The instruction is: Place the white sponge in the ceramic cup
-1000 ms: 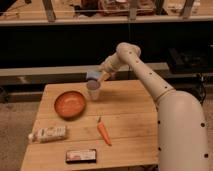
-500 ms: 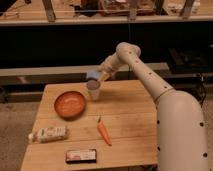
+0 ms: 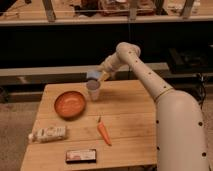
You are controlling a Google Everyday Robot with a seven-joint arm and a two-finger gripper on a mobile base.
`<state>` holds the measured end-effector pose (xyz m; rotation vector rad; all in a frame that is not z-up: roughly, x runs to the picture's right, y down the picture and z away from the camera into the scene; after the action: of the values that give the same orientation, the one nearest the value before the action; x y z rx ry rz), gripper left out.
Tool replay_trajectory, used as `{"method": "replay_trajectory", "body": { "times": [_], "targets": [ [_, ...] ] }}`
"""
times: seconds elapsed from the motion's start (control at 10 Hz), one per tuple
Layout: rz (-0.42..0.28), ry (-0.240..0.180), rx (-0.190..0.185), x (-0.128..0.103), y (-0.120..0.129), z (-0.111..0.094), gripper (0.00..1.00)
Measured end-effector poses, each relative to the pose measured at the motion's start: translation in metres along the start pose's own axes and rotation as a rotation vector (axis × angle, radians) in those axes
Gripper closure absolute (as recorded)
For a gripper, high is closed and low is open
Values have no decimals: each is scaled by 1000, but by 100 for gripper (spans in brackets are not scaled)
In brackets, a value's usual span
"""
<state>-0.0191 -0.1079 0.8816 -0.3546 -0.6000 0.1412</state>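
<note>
Camera view: one white arm (image 3: 150,80) rises from the bulky base at 4 o'clock of the frame. It bends at an elbow near the top centre, then angles down toward 8 o'clock to the far edge of the wooden surface (image 3: 132,125). Gripper (image 3: 96,76) hangs just above the ceramic cup (image 3: 93,91), with the wrist tilted down-left. The jaws are closed on the white sponge (image 3: 91,75), a pale bluish block held at the tip. The sponge sits directly over the cup mouth; I can't tell whether its underside touches the rim. It is not inside the cup.

The cup stands upright near the far edge of the surface, at roughly 11 o'clock from the surface's centre. The orange bowl (image 3: 69,104) is just beside the cup at its 8 o'clock. The carrot (image 3: 103,133) lies at the cup's 6 o'clock, well apart from it, tip pointing toward the camera. The whitish printed bottle (image 3: 48,134) lies flat near the left edge, at 7 o'clock from the bowl. The dark flat packet (image 3: 81,155) sits at the near edge, at 7 o'clock from the carrot. Nothing stands between the gripper and the cup.

Counts: 1 sponge, 1 cup, 1 bowl, 1 carrot, 1 bottle, 1 packet, 1 arm.
</note>
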Motion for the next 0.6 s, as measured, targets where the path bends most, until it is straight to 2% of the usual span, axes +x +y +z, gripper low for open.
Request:
{"method": "replay_trajectory", "body": {
  "times": [0.6],
  "targets": [
    [-8, 5, -2, 1, -2, 2, 73]
  ]
}}
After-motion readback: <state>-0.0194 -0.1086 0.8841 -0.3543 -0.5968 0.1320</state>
